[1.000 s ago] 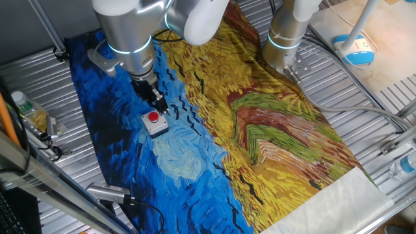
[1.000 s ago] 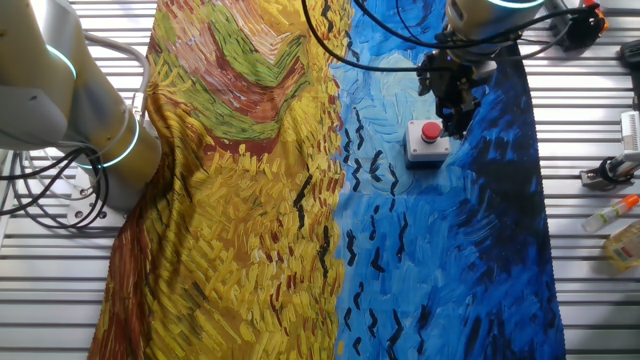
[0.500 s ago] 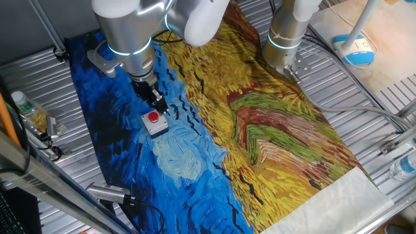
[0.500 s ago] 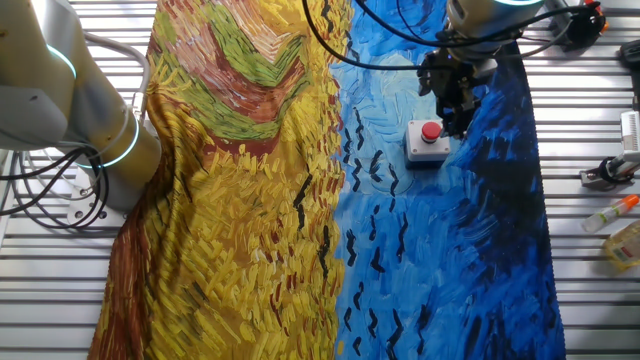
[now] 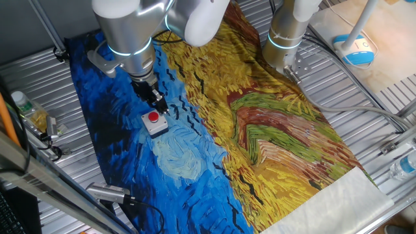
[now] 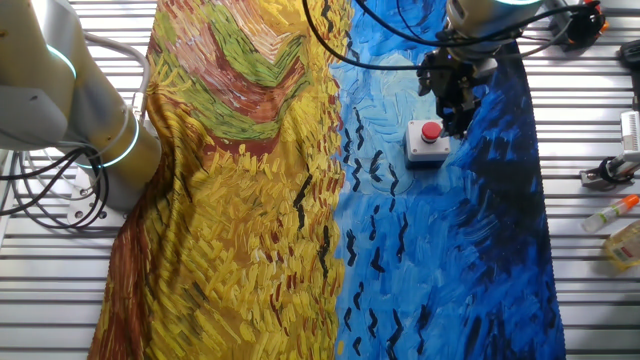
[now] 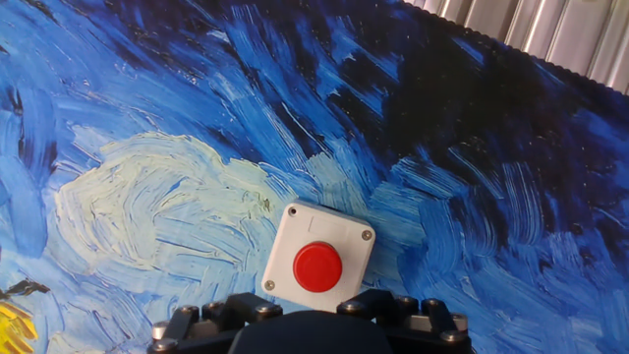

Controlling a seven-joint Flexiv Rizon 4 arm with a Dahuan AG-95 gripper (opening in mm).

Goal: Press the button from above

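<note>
Evenly and brightly lit, sharp throughout both fixed views. Strong glare at the upper right of one fixed view. Soft shadow beside the button (image 7: 317,256); blurred dark housing along the hand view's bottom edge.

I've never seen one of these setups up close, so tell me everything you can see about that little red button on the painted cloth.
The button is a small round red cap set in the middle of a light grey square box with a screw at each corner. It looks like plastic. It sits flat on the blue part of the painted cloth, beside a pale swirl. The gripper hangs close by its edge; nothing visibly touches the red cap.
</note>
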